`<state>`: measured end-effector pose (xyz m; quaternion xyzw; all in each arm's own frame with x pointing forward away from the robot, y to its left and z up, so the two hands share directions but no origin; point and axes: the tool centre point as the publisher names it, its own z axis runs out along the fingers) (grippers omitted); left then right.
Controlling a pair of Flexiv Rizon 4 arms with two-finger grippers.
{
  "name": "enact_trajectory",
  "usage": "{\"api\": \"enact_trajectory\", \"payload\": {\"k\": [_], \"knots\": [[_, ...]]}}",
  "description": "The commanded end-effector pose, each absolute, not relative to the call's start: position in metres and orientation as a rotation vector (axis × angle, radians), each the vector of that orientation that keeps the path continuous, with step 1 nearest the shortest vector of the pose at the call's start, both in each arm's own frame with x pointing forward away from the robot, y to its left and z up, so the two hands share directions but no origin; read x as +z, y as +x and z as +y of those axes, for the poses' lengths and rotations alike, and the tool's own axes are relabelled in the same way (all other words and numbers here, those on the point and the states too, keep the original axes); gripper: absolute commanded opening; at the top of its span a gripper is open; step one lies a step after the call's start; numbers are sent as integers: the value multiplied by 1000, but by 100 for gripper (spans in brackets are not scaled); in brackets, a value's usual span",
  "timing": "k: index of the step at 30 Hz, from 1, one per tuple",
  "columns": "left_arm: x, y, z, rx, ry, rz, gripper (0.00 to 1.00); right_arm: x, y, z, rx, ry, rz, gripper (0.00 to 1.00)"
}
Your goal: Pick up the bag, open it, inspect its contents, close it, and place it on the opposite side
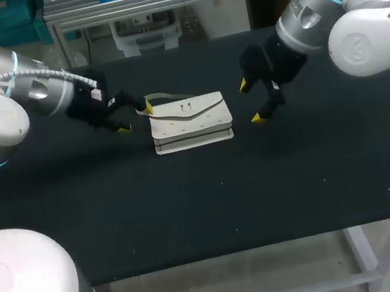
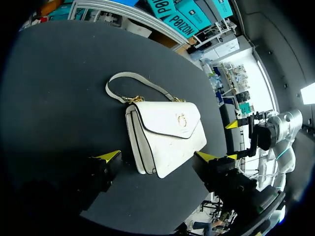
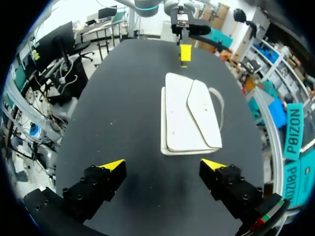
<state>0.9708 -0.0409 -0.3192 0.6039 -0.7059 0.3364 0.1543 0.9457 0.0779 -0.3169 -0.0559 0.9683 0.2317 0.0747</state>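
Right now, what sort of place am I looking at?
Probably a robot lab test bench: two arms, with the left gripper and right gripper both open, flank a white bag on a black table.

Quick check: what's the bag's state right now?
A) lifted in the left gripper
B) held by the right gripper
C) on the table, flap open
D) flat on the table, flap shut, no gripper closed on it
D: the bag lies flat on the table, flap down, between the open left gripper and open right gripper.
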Motion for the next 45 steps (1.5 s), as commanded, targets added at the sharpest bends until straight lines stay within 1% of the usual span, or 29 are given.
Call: {"api": "enact_trajectory", "payload": {"k": [1,13,17,20,23,25,37,39,43,45], "knots": [[-302,974,-37,851,1641,-2084,100,-319,934,87,584,-99,2833,100],[-305,974,-38,858,1639,-2122,100,-319,934,87,584,-99,2833,100],[-308,979,-42,951,1572,-2198,100,-310,938,113,445,-294,2756,100],[-305,985,-41,1038,1470,-2286,100,-317,938,126,426,-348,2740,100],[-301,983,-43,1133,1224,-2490,100,-323,938,135,390,-373,2726,100],[-300,985,-48,1213,1194,-2628,100,-326,938,139,385,-379,2718,100],[-300,985,-48,1213,1194,-2628,100,-343,945,142,233,-301,2696,100],[-305,989,-48,1252,1080,-2706,100,-347,947,141,216,-284,2679,100],[-310,992,-40,1391,507,-2799,100,-351,950,139,185,-268,2638,100],[-310,992,-40,1391,507,-2799,100,-352,952,138,162,-239,2618,100]]}}
